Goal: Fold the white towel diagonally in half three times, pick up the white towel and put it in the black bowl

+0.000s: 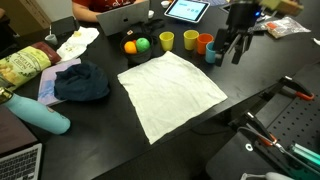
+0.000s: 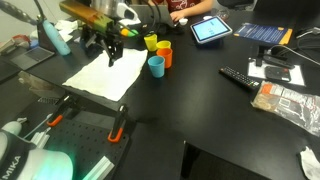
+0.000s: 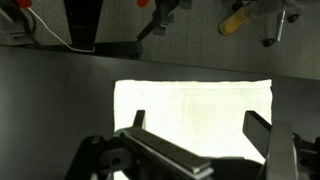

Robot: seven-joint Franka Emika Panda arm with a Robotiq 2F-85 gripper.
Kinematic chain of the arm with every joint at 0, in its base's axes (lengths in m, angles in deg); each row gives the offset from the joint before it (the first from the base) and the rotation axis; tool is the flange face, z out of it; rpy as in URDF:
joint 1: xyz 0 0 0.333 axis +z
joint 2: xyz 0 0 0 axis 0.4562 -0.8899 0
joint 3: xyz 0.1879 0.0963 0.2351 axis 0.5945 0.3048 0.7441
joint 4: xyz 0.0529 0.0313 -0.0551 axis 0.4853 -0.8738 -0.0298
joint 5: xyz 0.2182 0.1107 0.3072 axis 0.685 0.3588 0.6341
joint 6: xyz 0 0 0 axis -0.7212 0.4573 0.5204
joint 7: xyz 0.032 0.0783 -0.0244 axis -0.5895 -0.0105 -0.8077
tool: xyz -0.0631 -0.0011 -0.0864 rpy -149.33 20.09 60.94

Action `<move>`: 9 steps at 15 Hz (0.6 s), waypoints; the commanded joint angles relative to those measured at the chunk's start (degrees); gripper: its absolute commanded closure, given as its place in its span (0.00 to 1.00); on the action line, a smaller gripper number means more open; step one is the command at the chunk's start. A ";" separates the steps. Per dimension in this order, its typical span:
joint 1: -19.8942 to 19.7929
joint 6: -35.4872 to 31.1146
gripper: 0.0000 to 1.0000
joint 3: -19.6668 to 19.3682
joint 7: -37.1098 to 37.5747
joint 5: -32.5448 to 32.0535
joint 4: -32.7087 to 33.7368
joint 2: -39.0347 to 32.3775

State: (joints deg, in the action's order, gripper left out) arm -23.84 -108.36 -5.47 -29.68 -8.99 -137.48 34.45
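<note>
Above the dark table (image 1: 236,78), my claw (image 1: 229,50) hangs raised, jaws spread wide and holding nothing; the wrist view shows both fingers (image 3: 136,124) apart, with cloth below. The white towel (image 1: 170,95) lies flat mid-table, and I judge no fold has been made; the black bowl (image 1: 137,55) stands just beyond its far corner.

Hazards noted:
- The cloth is thin and flush to the table; a shallow pinch may miss the corner, and a deep one may scrape the surface.
- Pulling a corner across may drag the whole towel rather than fold it.
- The cups (image 2: 156,65) stand near the towel's edge; a wide sweep could topple them.
- The bowl is already occupied; a folded towel may perch on its contents and slide off.

Count:
- One towel; one bowl.
- Two balls in the bowl, an orange ball (image 1: 130,46) and a green ball (image 1: 143,43).
- Four cups.
- One dark blue cloth (image 1: 82,82); one teal bottle (image 1: 40,113).
</note>
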 commanded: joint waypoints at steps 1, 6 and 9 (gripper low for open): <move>-0.11 -7.38 0.00 6.21 1.99 5.15 6.47 -13.59; 3.87 -21.30 0.00 4.49 20.92 -8.83 8.50 -24.02; 4.72 -23.24 0.00 2.06 29.15 -15.30 9.17 -26.63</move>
State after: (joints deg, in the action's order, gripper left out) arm -20.30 -129.88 -1.06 -7.26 -19.43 -129.45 9.54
